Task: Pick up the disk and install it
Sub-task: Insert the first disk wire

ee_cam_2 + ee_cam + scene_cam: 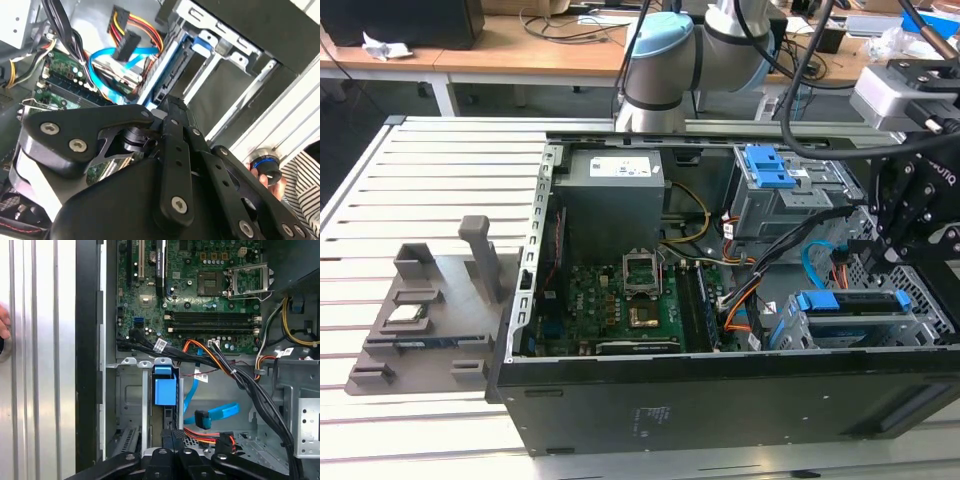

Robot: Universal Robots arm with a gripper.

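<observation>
The tool [910, 235] hangs at the right of the exterior view, above the drive cage; I cannot tell how its jaws stand. The disk [855, 303] sits edge-up in that cage at lower right. Loose cables [250, 385] nearby could snag.

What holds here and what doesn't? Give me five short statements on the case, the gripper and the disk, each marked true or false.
1. The computer case lies open on a slatted table. True.
2. A small square chip rests on the grey fixture outside the case. True.
3. The gripper hangs over the grey fixture. False: it is over the drive cage, at the exterior view's right.
4. A cooler with a fan covers the processor socket. False: the socket is bare, its frame uncovered.
5. The disk lies on the table outside the case. False: its blue-framed edge sits in the drive cage, inside the case.
</observation>
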